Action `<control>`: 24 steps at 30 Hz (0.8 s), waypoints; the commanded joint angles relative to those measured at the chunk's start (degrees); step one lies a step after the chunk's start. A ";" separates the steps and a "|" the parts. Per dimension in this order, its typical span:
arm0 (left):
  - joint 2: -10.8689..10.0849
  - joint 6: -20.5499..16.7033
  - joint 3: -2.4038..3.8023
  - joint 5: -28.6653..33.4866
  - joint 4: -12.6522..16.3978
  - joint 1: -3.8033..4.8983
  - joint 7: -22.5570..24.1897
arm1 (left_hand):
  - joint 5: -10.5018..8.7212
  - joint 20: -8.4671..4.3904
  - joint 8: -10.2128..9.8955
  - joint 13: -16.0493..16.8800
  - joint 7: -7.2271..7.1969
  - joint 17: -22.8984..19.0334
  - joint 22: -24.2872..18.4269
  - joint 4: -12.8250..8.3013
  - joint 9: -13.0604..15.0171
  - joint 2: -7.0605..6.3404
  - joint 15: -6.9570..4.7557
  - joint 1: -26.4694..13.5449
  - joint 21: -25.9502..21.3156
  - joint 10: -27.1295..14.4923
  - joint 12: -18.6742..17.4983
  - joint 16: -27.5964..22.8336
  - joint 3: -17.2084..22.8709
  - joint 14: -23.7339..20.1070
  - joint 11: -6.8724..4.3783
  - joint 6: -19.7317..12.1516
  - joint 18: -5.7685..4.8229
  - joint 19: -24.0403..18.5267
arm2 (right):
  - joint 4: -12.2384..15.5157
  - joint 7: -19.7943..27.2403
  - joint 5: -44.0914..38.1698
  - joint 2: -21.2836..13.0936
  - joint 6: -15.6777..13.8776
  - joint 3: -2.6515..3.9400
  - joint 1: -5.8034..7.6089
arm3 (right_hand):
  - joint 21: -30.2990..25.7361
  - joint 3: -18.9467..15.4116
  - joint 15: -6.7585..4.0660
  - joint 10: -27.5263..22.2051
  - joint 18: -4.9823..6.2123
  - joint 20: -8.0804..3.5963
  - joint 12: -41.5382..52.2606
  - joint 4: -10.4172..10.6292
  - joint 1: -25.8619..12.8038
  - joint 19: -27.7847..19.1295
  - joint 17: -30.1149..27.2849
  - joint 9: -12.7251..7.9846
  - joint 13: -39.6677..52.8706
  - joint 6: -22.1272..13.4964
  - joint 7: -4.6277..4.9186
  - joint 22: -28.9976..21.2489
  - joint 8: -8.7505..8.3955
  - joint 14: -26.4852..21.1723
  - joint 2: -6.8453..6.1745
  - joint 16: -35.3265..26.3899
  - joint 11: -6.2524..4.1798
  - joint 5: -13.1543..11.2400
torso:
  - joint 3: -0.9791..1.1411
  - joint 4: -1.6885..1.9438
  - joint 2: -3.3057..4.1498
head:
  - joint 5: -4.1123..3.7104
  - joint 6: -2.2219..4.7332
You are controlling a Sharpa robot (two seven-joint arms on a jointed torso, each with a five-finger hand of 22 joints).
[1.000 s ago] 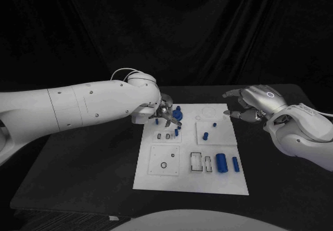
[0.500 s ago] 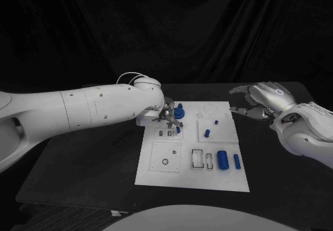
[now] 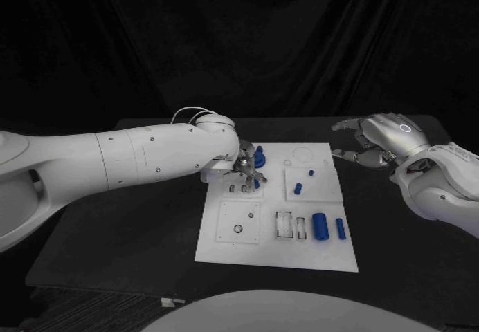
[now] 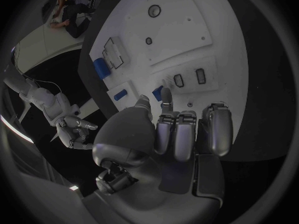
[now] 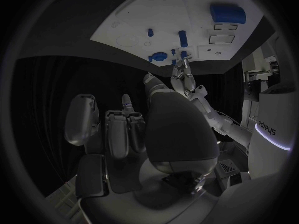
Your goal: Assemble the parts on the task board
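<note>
The task board (image 3: 277,232) is a white plate lying flat in the middle of the black bench (image 3: 130,228). The small blue parts sit on it. A round blue part (image 3: 257,160) stands near the far left corner of the board. A small blue peg (image 3: 298,187) and a tiny blue bit (image 3: 311,172) lie in the middle. A big blue cylinder (image 3: 320,226) and a thin blue stick (image 3: 340,229) lie side by side near the right edge, closer to the robot.

The left hand (image 3: 241,168) is over the far left part of the board, just beside the round blue part. Its fingers (image 4: 177,134) are curled in close together, with the tips pointing down at the board. A little blue piece (image 4: 157,92) shows right at the fingertips (I cannot tell if the fingers are holding it or only touching it).

The right hand (image 3: 374,142) hangs in the air off the right side of the board, well apart from the parts. Its fingers (image 5: 118,127) are spread and bent a little, and they hold nothing.
</note>
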 commanded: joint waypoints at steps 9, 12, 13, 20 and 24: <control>0.82 -1.87 0.06 -0.04 -1.41 -0.94 1.29 | 0.98 0.11 -1.66 15.00 0.19 15.08 3.22 -0.42 0.19 -0.15 -0.11 0.95 -0.37 6.09 0.15 0.15 0.95 6.05 0.00 0.72 -0.23 -0.16 | -0.29 -1.28 -0.01 0.01 -0.99 0.03 -0.13 | 0.25 -0.18 0.27 5.96 0.50 0.14 0.15 -0.19 0.07 0.41 13.44 -0.09 15.07 0.46 0.16 9.75 0.34 5.57 0.35 -0.34 0.22 -0.40 | 0.12 0.06 -0.27 | -0.51 -0.55; 0.92 -1.81 0.06 -0.04 -1.66 -1.12 1.09 | 1.18 0.11 -1.97 15.00 0.15 15.08 3.27 -0.63 0.28 -0.26 -0.13 1.14 -0.39 6.09 0.15 0.15 1.13 6.05 -0.04 1.04 -0.23 -0.10 | -0.34 -1.26 0.12 0.09 -0.95 0.03 -0.13 | 0.25 -0.18 0.27 5.96 0.50 0.14 0.15 -0.19 0.07 0.41 13.44 -0.09 15.07 0.46 0.16 9.75 0.34 5.57 0.35 -0.34 0.22 -0.40 | 0.11 -0.10 -0.31 | -0.35 -0.59; 0.96 -1.78 0.06 -0.04 -1.75 -1.19 1.06 | 1.22 0.11 -2.05 15.00 0.14 15.08 3.24 -0.68 0.30 -0.28 -0.14 1.19 -0.41 6.09 0.15 0.15 1.18 6.05 -0.05 1.09 -0.22 -0.13 | -0.34 -1.26 0.16 0.09 -0.92 0.03 -0.13 | 0.25 -0.18 0.27 5.96 0.50 0.14 0.15 -0.19 0.07 0.41 13.44 -0.09 15.07 0.46 0.16 9.75 0.34 5.57 0.35 -0.34 0.22 -0.40 | 0.11 -0.10 -0.34 | -0.34 -0.59; 1.15 -1.67 0.06 -0.04 -2.12 -1.45 0.93 | 2.60 0.04 -3.53 15.00 -0.03 15.08 3.27 -1.73 0.71 -0.46 -0.26 2.22 -0.57 6.09 0.15 0.15 2.25 6.05 -0.19 1.72 -0.19 -0.09 | -0.43 -1.22 0.52 0.20 -0.77 0.03 -0.13 | 0.28 -0.19 0.27 5.96 0.50 0.13 0.15 -0.15 0.03 0.43 13.41 -0.10 15.07 0.51 0.16 9.76 0.35 5.57 0.37 -0.37 0.22 -0.44 | 0.20 -0.18 -0.43 | -0.38 -0.59; 1.28 -1.68 0.06 -0.04 -2.34 -1.51 1.10 | 3.38 0.00 -4.11 15.00 -0.10 15.08 3.25 -2.13 0.93 -0.48 -0.31 2.60 -0.67 6.09 0.15 0.15 2.74 6.05 -0.24 1.93 -0.18 -0.12 | -0.47 -1.21 0.97 0.28 -0.54 0.03 -0.14 | 0.29 -0.20 0.26 5.96 0.50 0.13 0.15 -0.13 -0.01 0.43 13.39 -0.11 15.07 0.56 0.17 9.76 0.35 5.56 0.39 -0.41 0.22 -0.46 | 0.22 -0.23 -0.46 | -0.40 -0.59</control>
